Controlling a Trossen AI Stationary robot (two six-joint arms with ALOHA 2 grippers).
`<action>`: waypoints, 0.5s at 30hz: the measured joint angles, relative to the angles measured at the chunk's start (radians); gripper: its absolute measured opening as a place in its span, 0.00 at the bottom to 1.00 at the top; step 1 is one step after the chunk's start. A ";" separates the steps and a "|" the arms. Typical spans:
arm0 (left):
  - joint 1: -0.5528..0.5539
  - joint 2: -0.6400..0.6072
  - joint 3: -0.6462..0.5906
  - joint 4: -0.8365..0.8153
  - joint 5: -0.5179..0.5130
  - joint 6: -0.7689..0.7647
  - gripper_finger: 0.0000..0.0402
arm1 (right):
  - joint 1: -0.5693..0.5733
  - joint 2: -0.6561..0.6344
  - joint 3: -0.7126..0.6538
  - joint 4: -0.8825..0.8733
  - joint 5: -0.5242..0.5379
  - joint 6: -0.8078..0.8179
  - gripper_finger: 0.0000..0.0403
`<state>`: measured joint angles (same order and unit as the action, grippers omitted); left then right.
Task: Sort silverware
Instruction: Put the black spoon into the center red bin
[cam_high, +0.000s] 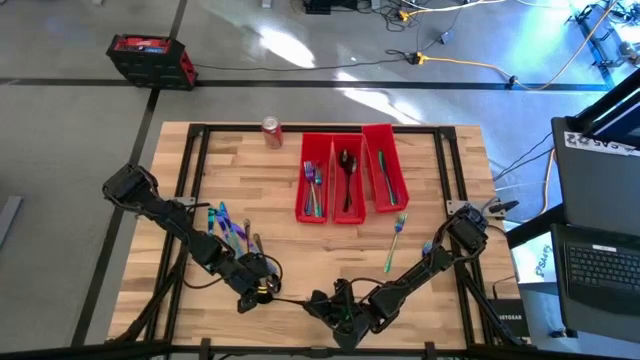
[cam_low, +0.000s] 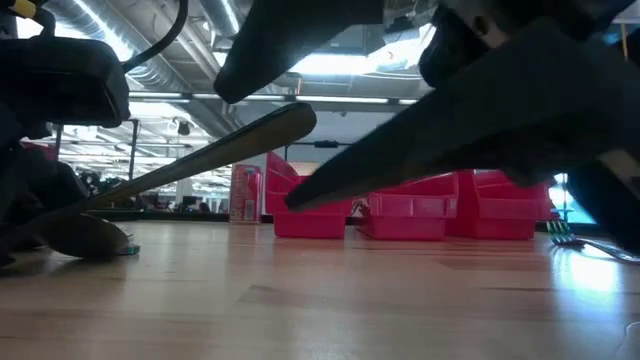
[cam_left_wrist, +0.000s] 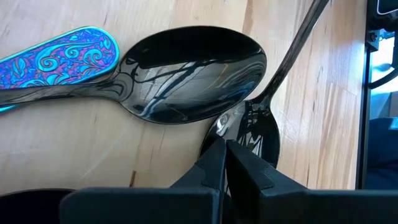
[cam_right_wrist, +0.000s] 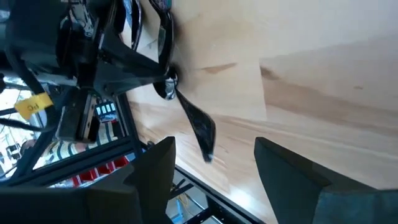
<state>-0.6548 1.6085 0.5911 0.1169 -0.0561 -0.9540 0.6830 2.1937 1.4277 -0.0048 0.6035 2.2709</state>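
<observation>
My left gripper (cam_high: 262, 290) is near the table's front edge, shut on a dark spoon (cam_left_wrist: 261, 118). The spoon's handle (cam_low: 200, 160) slants upward. My right gripper (cam_right_wrist: 214, 146) is open at the front middle of the table, facing the left gripper. Its fingers stand beside the handle's free end (cam_right_wrist: 204, 140) without touching it. A bigger dark spoon (cam_left_wrist: 193, 74) and a teal-purple patterned handle (cam_left_wrist: 56, 56) lie on the table by the left gripper. More silverware (cam_high: 230, 232) lies in a pile at the left. One fork (cam_high: 397, 240) lies at the right. My left gripper pinches the spoon's bowl (cam_left_wrist: 239, 127) between its two fingertips, toward the end away from the handle. The fingers come from the bowl end, roughly in line with the spoon. The spoon sits tilted, its bowl end low and its handle end (cam_low: 295, 122) raised off the table.
Three long red bins (cam_high: 350, 180) stand side by side at the far middle, with forks, spoons and knives in them. A red soda can (cam_high: 271, 132) stands at the far edge, left of the bins. The two arms are close together at the front middle.
</observation>
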 joint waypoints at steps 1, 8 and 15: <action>0.000 0.000 0.000 0.000 0.000 0.000 0.00 | -0.005 0.000 0.000 -0.001 -0.007 -0.002 0.51; 0.000 0.000 0.000 0.000 -0.011 0.000 0.00 | -0.024 0.000 0.000 -0.004 -0.063 -0.032 0.51; 0.000 0.001 0.000 0.000 -0.011 0.008 0.00 | -0.032 0.000 0.000 0.002 -0.075 -0.042 0.51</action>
<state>-0.6552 1.6093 0.5911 0.1165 -0.0666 -0.9457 0.6510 2.1937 1.4277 -0.0025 0.5288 2.2292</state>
